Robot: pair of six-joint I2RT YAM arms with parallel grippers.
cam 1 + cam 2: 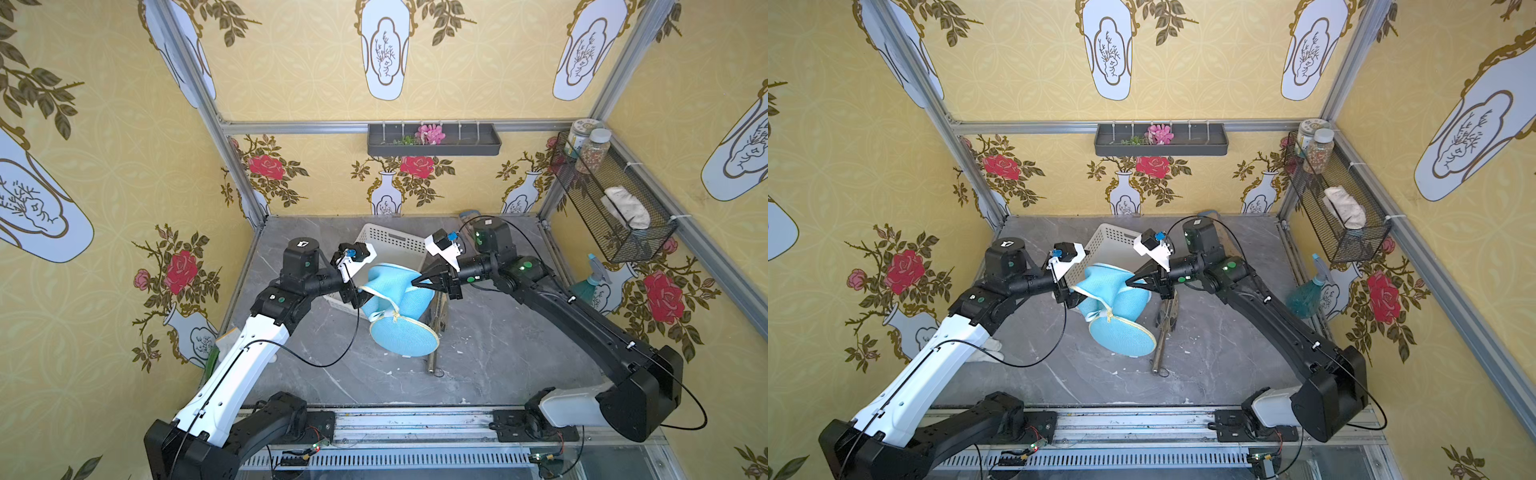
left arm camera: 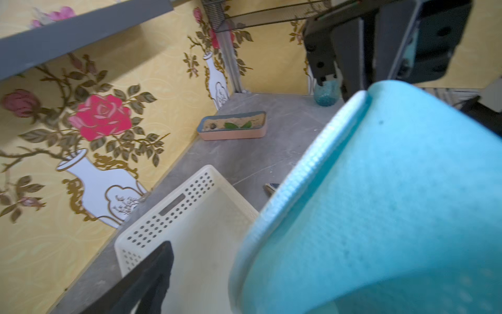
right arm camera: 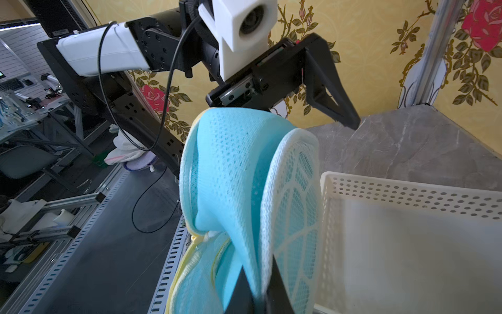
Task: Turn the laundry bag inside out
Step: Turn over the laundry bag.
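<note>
pinches the laundry bag (image 1: 395,299) by its blue mesh with the right end effector (image 1: 417,282), pressed together. spreads the left end effector (image 1: 357,296) wide at the yellow-trimmed rim. holds the bag over the tabletop (image 1: 498,353), beside the white basket (image 1: 386,241).

Both your arms reach inward (wrists facing each other): left pincer (image 1: 360,300) spread wide, right pincer (image 1: 415,283) pinched shut on the laundry bag (image 1: 386,286).

On my grey marble tabletop (image 1: 498,353) sits a white perforated basket (image 1: 386,241), toward the back. Metal tongs (image 1: 433,361) lie mid-table; a teal spray bottle (image 1: 587,289) stands far right.
</note>
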